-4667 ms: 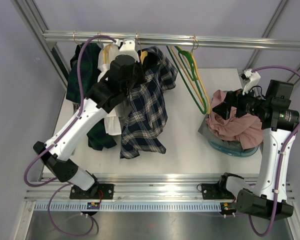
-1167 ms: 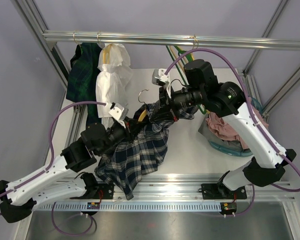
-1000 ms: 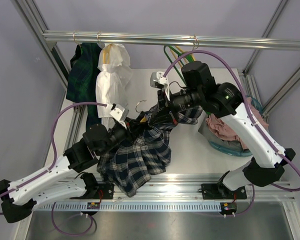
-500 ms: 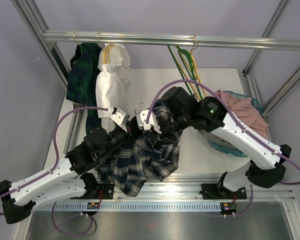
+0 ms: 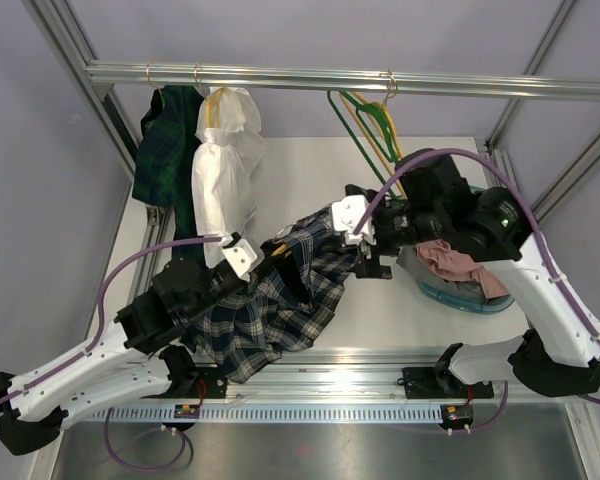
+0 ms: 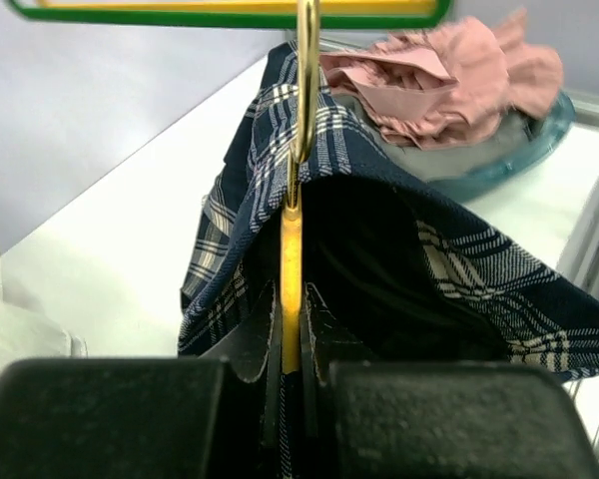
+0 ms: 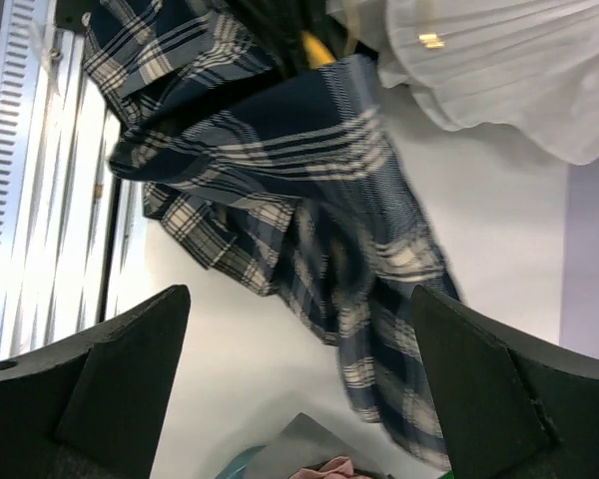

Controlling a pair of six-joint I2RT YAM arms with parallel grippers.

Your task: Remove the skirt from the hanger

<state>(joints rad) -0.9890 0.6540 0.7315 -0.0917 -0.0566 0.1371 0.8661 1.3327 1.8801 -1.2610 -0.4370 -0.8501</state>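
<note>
Left gripper (image 6: 292,329) clamped on hanger (image 6: 293,254), skirt (image 5: 280,300) draped over it above table (image 5: 300,180); right gripper (image 7: 290,379) apart, empty; soft, limp cloth, likely best pinched at loose hem.

Robot lab test cell, set up as a mock wardrobe.

Bare alu extrusion frame (image 5: 80,110) boxes in a white bench (image 5: 300,180), w/ plain grey-lilac walls all round, no home furniture or shop fittings. Two white-and-black arms bolted to a slotted rail (image 5: 310,385) at the near edge, purple cables (image 5: 110,290) looping off them, small circuit boards by the bases. A metal rail (image 5: 330,78) across the top carries hangers: green hangers (image 5: 365,125), a white garment (image 5: 223,160), a dark green plaid one (image 5: 170,140). Plaid skirt (image 5: 275,305) and a teal tub (image 5: 460,295) of pink clothes look like staged props.
</note>
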